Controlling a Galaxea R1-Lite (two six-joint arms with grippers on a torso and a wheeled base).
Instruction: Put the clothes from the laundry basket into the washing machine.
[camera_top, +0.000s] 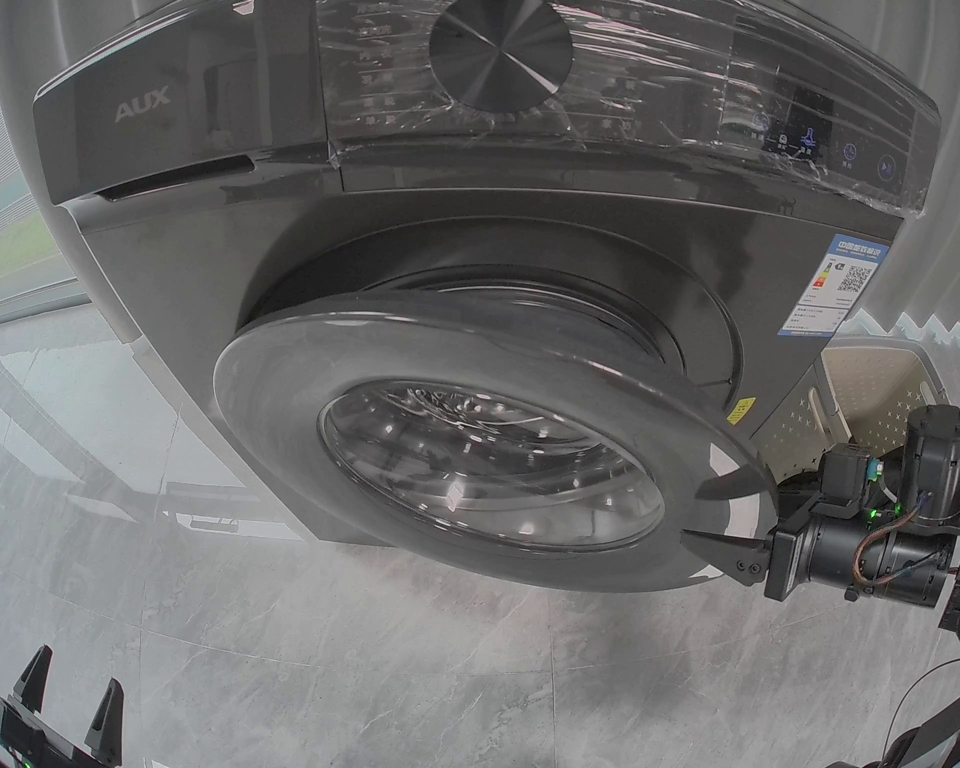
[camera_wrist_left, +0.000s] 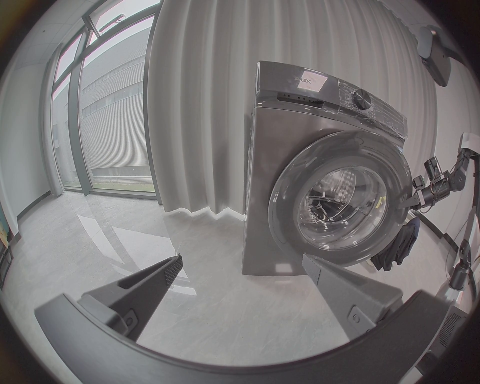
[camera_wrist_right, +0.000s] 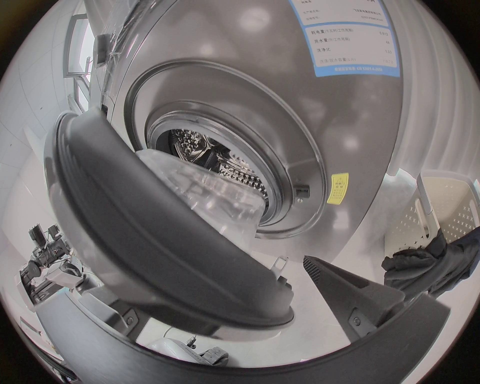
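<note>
Both open: left claw above glossy grey floor tiles (right claw straddles the washing machine door).

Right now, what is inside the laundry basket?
A dark garment hangs over the rim of the laundry basket. Its perforated wall shows; the garment covers the bottom, so more clothes may lie there.

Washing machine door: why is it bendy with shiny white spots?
Head view: the wide lens bulges the door, and its glass catches small glints. Left wrist view: edges curve into a dark round rim; daylight glares on the floor. Right wrist view: soft light patches sit on the washing machine front.
</note>
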